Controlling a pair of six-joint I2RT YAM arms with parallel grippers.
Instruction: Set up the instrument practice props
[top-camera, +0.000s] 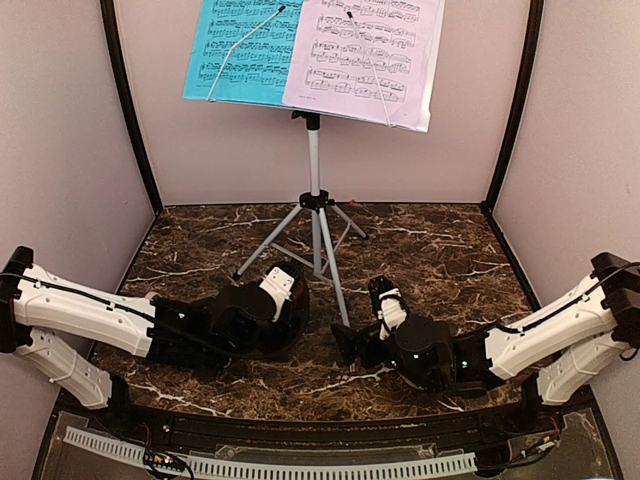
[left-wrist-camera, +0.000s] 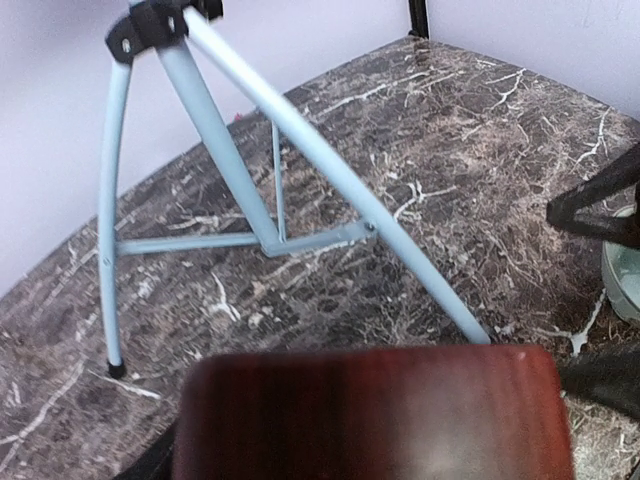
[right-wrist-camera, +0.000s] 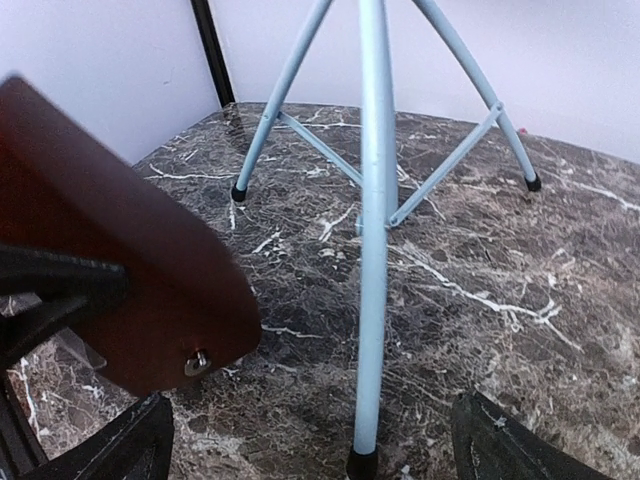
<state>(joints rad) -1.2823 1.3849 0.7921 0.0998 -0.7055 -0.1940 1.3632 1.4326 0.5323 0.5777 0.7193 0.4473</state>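
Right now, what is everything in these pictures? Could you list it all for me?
stand: one, silver-white, tripod at mid table
sheets: two, blue and lilac, side by side on the stand's desk
metronome: one, reddish-brown, near the stand's front leg
bowl: one, pale green, a sliver at the right edge of the left wrist view
table: one, dark brown marble
left arm, right arm: two, white and black, reaching in low from the near corners
left fingers: black, at the metronome, grip unclear
right fingers: black, open, either side of the front leg's foot
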